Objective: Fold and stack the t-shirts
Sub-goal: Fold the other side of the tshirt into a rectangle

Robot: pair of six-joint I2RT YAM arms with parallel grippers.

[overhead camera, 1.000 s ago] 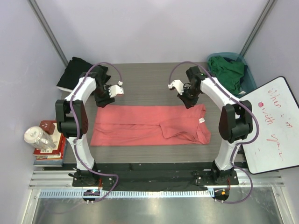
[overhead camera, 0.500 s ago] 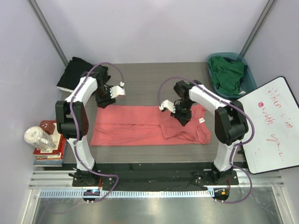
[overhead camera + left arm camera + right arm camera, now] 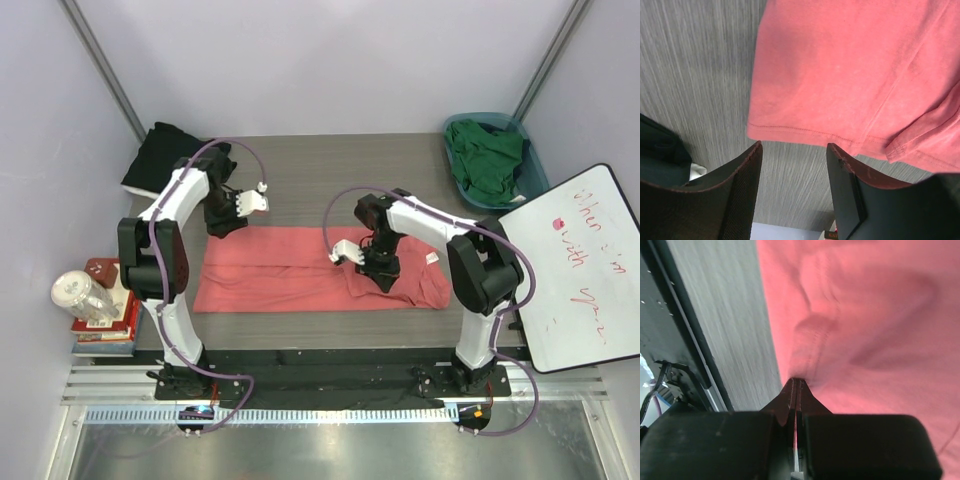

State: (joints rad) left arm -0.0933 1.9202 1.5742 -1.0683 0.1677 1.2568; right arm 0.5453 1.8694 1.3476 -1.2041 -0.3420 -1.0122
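Observation:
The coral-pink t-shirt (image 3: 290, 270) lies flat along the middle of the table, its white tag (image 3: 432, 258) near the right end. My right gripper (image 3: 381, 274) is low on the shirt's right half with its jaws closed, and pink cloth (image 3: 850, 315) bunches at their tip (image 3: 796, 381). My left gripper (image 3: 218, 216) is open just above the shirt's back-left corner (image 3: 790, 131), with bare table between its fingers (image 3: 794, 146). The black t-shirt (image 3: 168, 155) lies at the back left. The dark green t-shirt (image 3: 487, 160) sits in the teal basket (image 3: 532, 152).
A whiteboard (image 3: 585, 270) leans at the right edge of the table. A stack of books (image 3: 108, 325) with a clear jar (image 3: 80, 295) stands off the table's left side. A corner of black cloth (image 3: 655, 155) shows left of my left fingers.
My right gripper has moved from the shirt's back edge forward and to the left, down onto the shirt's right half. My left gripper has barely moved.

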